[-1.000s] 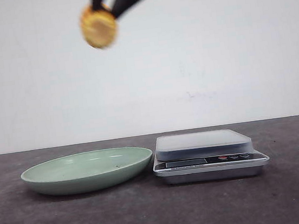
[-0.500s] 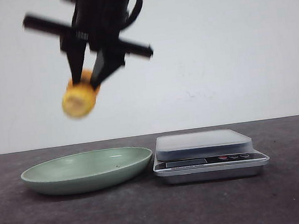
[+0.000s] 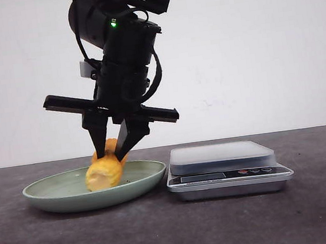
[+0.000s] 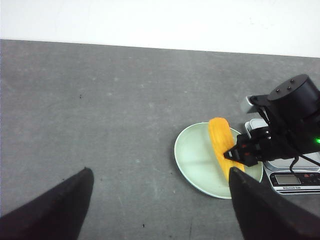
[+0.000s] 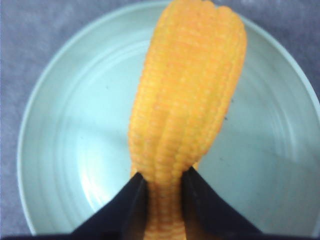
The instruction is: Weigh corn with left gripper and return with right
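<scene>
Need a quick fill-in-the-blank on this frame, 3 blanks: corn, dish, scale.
1. The right gripper has its jaws shut on the ____.
2. The corn is down in the pale green ____.
3. The platform of the scale beside the dish is ____.

Missing words: corn; dish; empty
</scene>
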### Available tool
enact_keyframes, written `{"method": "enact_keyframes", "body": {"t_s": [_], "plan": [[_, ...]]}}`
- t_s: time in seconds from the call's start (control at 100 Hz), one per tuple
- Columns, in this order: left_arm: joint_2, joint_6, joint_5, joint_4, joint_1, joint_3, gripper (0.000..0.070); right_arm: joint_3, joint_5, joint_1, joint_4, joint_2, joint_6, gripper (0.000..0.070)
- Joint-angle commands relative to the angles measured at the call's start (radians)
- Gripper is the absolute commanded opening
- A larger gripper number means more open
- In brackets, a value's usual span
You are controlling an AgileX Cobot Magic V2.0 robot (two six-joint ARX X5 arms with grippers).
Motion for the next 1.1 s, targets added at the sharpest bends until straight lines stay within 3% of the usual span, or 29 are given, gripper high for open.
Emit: {"method": "enact_keyframes", "body": {"t_s": [0.0,0.05,0.09,0.31,0.69,0.93,1.09], "plan": [[0.000,0.001,-0.004,0.006,-0.008,0.011,0.0504,0.024,0.001,0.009,0.007,0.017,0.010,0.0317],[0.000,0.001,-0.004,0.005,-0.008,0.011,0.0504,0.024,0.000,0.009,0.007,0.017,0.002,0.0477],[0.000,0.001,-0.004,0.006,-0.008,0.011,0.0504,0.024,-0.002,0.009,0.007,0.017,0.000,0.0531],[0.000,0.003,-0.004,0.008,-0.008,0.011,0.0504,0.024,0.000,0.013,0.023,0.015,-0.009,0.0531],[0.000,0.003,-0.004,0.012,-0.008,0.011,0.0504,0.024,0.013,-0.007,-0.044,-0.292,-0.201,0.0531],[0.000,0.002,-0.004,0.023,-0.008,0.011,0.0504,0.024,0.161,-0.059,-0.123,-0.643,-0.385,0.0530],[0.000,0.002,-0.004,0.024,-0.008,0.011,0.0504,0.024,0.191,-0.142,-0.220,-0.876,-0.480,0.0530]]}}
